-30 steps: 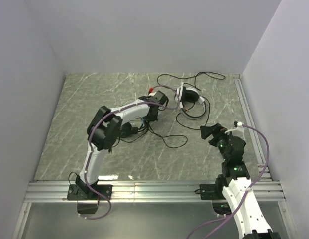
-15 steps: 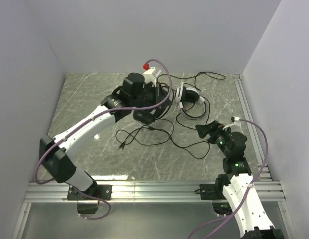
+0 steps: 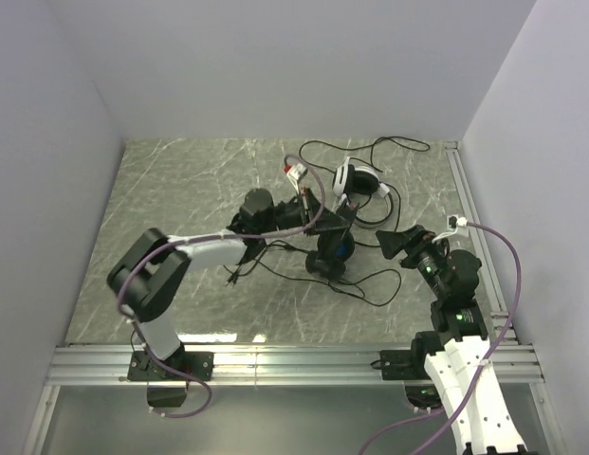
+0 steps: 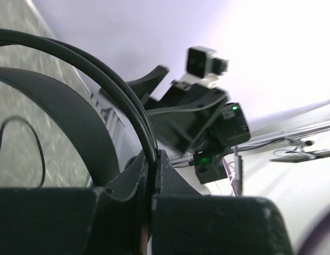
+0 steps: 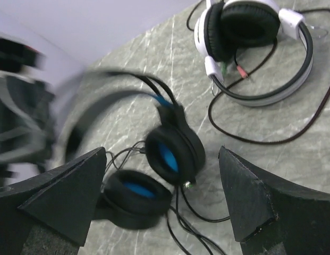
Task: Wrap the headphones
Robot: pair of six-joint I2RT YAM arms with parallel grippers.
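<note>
Headband (image 4: 69, 122) of black headphones (image 5: 172, 154) in left claw (image 4: 153, 159), right claw (image 5: 162, 159) agape

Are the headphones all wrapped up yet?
Not yet. Nothing looks done: both cables lie loose on the table. In hand: the left gripper is shut on the black headset's headband, and the right gripper waits open beside it, holding nothing. Left to do: wind both cables. The white headset lies untouched at the back.
</note>
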